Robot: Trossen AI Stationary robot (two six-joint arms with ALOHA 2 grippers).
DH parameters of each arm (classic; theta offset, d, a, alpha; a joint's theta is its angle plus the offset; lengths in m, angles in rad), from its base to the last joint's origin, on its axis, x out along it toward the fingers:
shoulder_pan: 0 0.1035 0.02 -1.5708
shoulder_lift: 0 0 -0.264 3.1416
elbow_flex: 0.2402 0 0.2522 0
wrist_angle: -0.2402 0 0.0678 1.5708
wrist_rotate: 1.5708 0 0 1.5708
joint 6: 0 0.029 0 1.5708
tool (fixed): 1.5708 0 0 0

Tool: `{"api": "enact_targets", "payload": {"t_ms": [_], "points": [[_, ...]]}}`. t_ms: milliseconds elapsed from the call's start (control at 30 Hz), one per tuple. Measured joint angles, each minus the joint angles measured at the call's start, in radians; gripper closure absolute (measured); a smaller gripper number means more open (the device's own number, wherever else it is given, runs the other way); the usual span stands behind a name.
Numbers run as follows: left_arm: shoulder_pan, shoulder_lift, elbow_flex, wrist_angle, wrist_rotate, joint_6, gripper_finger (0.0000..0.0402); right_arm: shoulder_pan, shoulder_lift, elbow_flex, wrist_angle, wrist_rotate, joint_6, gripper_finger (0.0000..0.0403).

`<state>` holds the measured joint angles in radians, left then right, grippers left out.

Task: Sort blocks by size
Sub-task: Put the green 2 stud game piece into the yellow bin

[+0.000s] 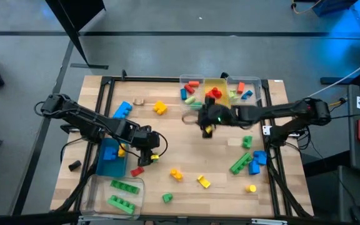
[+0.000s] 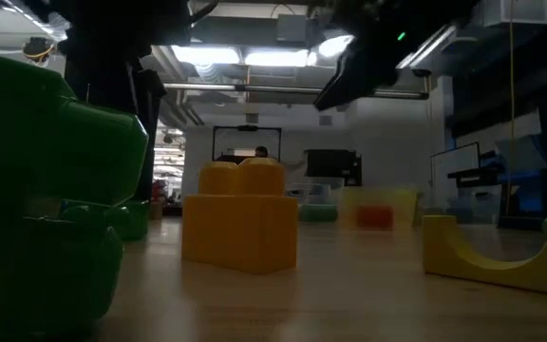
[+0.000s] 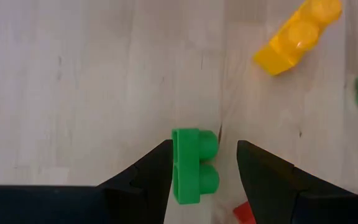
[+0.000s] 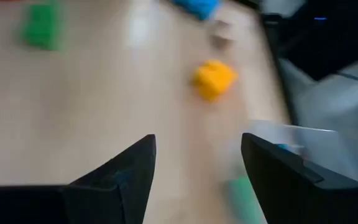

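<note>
Left claw (image 3: 204, 171) stands open, fingers well above a green block (image 3: 193, 165) on the table (image 3: 73, 93); right claw (image 4: 197, 174) hangs open, empty.

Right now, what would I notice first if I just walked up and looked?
Bright blocks scattered all over the wooden table. The left hand is open in the air above a small green block near the table's middle. The right hand hovers open by a clear bin of mixed blocks at the far edge.
</note>
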<state>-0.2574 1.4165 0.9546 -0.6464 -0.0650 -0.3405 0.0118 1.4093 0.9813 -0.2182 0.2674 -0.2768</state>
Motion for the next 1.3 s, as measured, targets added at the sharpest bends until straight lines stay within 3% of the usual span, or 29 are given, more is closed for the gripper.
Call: {"api": "enact_targets", "payload": {"t_ms": [367,833,1167,1300], "points": [[-0.012,0.149,0.000,0.008,-0.010,0.027,0.0233,0.269,-0.011,0.000,-0.053,-0.179,0.249,0.0165],[-0.007,0.263,0.002,0.021,-0.002,0.063,0.0237,0.489,-0.011,0.000,-0.100,-0.182,0.513,0.0165],[0.001,0.261,-0.002,0.125,0.029,0.061,0.0346,0.583,-0.011,0.000,-0.099,-0.183,0.542,0.0165],[0.025,0.264,-0.003,0.242,0.031,0.032,0.0348,0.604,-0.011,0.000,-0.098,-0.182,0.543,0.0165]]}}
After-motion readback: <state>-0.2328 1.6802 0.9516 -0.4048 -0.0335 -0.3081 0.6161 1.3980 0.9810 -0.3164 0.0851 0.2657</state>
